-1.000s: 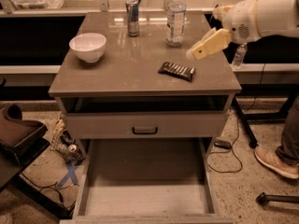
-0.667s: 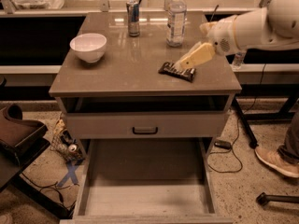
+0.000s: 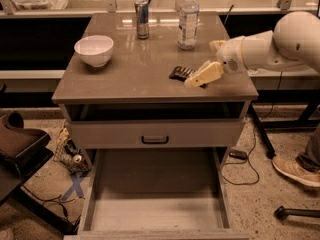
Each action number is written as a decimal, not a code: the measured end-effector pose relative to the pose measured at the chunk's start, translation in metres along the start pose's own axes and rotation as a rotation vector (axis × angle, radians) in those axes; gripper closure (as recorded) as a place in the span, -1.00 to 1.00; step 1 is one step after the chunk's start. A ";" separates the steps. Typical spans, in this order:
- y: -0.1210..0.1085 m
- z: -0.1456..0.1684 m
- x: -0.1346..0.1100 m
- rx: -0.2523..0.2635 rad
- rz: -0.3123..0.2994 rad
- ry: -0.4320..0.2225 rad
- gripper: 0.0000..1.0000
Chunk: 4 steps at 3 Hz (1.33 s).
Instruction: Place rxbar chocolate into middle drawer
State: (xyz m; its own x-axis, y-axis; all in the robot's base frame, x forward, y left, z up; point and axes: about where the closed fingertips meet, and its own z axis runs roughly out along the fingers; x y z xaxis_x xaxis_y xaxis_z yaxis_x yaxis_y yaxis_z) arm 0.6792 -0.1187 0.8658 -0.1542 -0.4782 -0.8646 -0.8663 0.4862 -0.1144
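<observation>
The rxbar chocolate is a dark flat bar lying on the cabinet top, right of centre near the front edge. My gripper reaches in from the right, low over the top. Its jaws stand open. The near fingertip lies over the bar's right end and hides it. The far fingertip is behind, apart from the bar. The middle drawer is pulled out wide below the cabinet, its pale floor bare.
A white bowl, a drink can and a clear water bottle stand on the cabinet top. A shut drawer front with a dark handle sits above the open drawer. A person's shoe is on the floor at right.
My gripper has moved left and down towards the front of the top, from beside the bar's right side to over its right end. The bar has not moved.
</observation>
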 end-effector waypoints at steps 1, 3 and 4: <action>-0.004 0.008 0.021 0.005 0.036 0.005 -1.00; -0.004 0.022 0.049 -0.012 0.096 0.041 -0.63; -0.002 0.026 0.054 -0.028 0.111 0.046 -0.16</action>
State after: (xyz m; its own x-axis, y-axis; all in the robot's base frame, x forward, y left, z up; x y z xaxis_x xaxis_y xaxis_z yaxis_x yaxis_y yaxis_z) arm 0.6850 -0.1266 0.8062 -0.2709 -0.4556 -0.8480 -0.8556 0.5176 -0.0048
